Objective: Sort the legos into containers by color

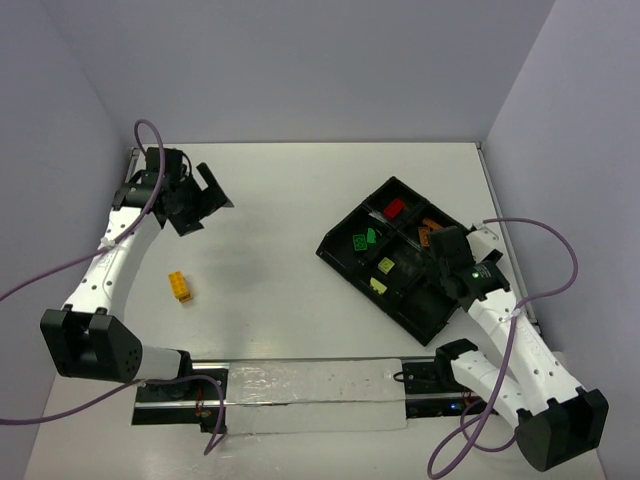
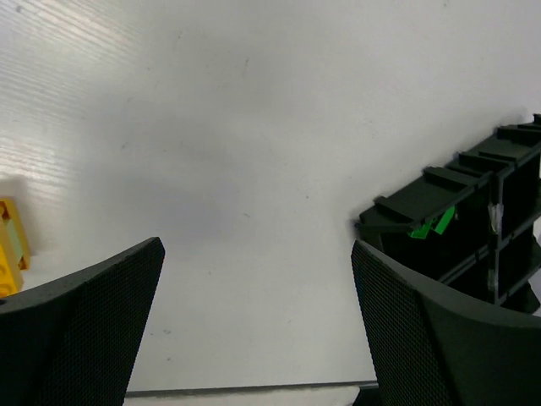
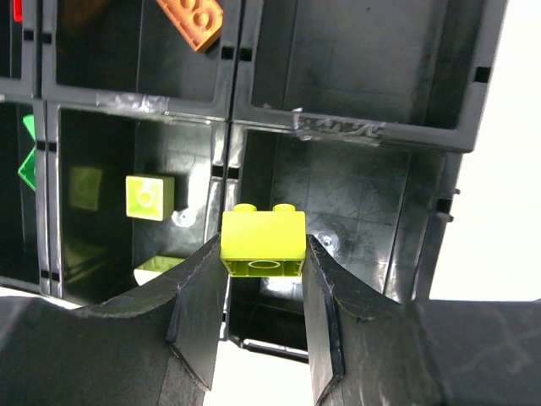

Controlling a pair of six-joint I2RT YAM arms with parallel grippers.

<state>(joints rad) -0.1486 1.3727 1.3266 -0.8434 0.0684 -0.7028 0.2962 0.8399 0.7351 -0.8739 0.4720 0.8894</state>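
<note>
Over the tray [image 1: 335,250], top view: right gripper [image 1: 448,258] works between close rims; left gripper [image 1: 205,200] has room all round.

Left wrist: fingers [image 2: 84,321] spread, empty; yellow brick [image 2: 10,245] outside the left finger.

Right wrist: fingers clamp a lime brick [image 3: 263,244]; matching bricks [image 3: 150,197] lie leftward past a divider [image 3: 221,182], so release here risks the wrong compartment.

Bright, even light; soft shadows; wrist-view foregrounds slightly blurred.

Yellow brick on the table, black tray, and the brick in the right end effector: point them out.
yellow brick [image 1: 179,286], top external view, studded top.
black tray [image 1: 356,218], top external view, far-left rim.
pale yellow-green brick [image 3: 263,245], right wrist view, front face.
</note>
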